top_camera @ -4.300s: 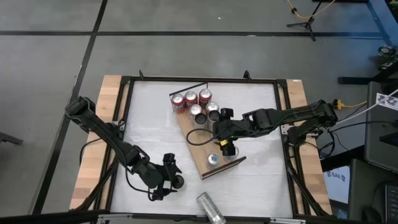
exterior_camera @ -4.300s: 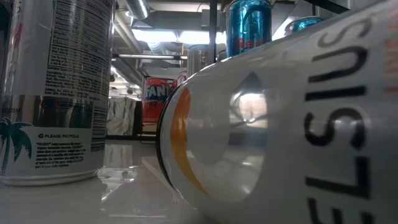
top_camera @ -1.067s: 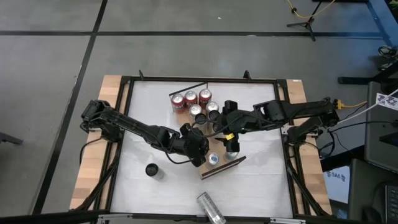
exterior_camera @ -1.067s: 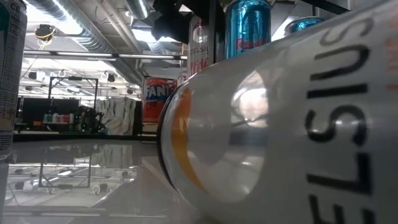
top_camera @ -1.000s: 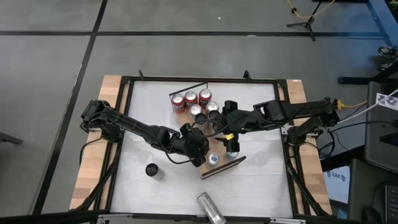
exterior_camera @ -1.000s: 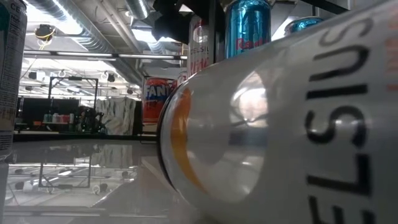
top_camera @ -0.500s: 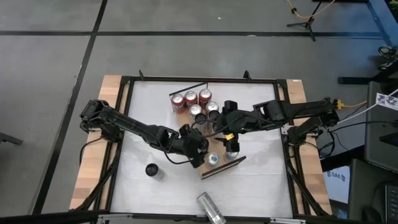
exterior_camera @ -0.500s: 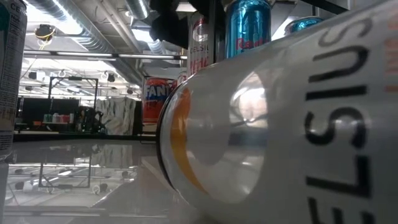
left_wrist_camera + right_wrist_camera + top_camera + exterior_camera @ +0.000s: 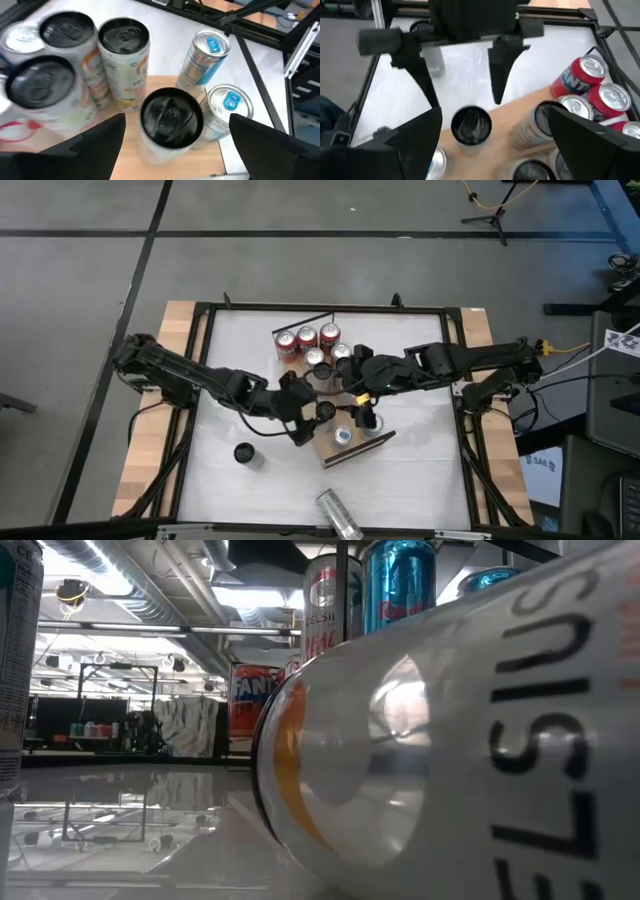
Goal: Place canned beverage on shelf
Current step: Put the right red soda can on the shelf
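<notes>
Dark-topped can (image 9: 171,116) upright on the shelf (image 9: 318,448), beside the other cans, near the board's free end; apparently just set down to fill the row. Left gripper (image 9: 460,65) just off that can, fingers wide, holding nothing. Right gripper (image 9: 352,393) above the shelf, fingers spread, empty, likely waiting.

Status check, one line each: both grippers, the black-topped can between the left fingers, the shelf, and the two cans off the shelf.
Left gripper: open, fingers either side of the black-topped can, not gripping.
Right gripper: open, empty, over the shelf.
Black-topped can: upright on the shelf, free.
Shelf: flat on the table, several upright cans on it.
Front can: lying on its side on the tabletop.
Left-side can: upright on the tabletop.
</notes>
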`<state>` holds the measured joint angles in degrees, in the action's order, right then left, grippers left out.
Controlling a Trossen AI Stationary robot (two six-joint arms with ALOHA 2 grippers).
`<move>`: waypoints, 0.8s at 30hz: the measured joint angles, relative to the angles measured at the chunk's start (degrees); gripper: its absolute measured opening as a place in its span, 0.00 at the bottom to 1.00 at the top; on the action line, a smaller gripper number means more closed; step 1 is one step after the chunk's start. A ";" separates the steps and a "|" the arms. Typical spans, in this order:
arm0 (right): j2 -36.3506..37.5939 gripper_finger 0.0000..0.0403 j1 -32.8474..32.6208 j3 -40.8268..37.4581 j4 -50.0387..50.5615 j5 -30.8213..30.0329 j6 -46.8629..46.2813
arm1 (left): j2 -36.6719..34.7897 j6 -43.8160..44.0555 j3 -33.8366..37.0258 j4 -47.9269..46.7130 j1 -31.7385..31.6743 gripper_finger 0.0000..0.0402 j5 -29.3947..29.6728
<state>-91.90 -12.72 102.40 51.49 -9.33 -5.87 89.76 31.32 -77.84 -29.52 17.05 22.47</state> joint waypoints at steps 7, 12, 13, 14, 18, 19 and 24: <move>-3.23 0.89 -0.02 0.01 -0.44 0.06 -4.63 | -6.52 -0.45 -0.02 -8.03 0.97 0.87 -0.13; -6.37 0.89 0.01 -0.01 -1.03 3.01 -6.22 | -10.62 -0.38 -0.07 -11.89 2.07 0.87 0.55; -7.13 0.89 0.01 -0.01 -1.00 3.54 -6.23 | -11.09 -0.38 -0.07 -12.17 2.40 0.87 0.68; -7.87 0.89 -0.01 -0.01 -1.09 4.04 -6.27 | -11.63 -0.36 -0.07 -12.35 2.64 0.87 0.82; -10.26 0.89 -0.06 -0.01 -1.37 4.46 -6.35 | -13.00 -0.40 -0.07 -12.40 3.81 0.87 1.18; -10.79 0.89 -0.06 -0.01 -1.37 4.43 -6.36 | -13.11 -0.40 -0.07 -12.40 4.09 0.87 1.32; -12.92 0.89 -0.02 -0.01 -1.27 4.40 -6.36 | -13.10 -0.40 -0.07 -12.56 5.24 0.87 1.65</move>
<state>-104.82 -12.73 102.39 50.22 -4.93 -12.23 76.66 30.91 -77.91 -42.09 22.29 24.12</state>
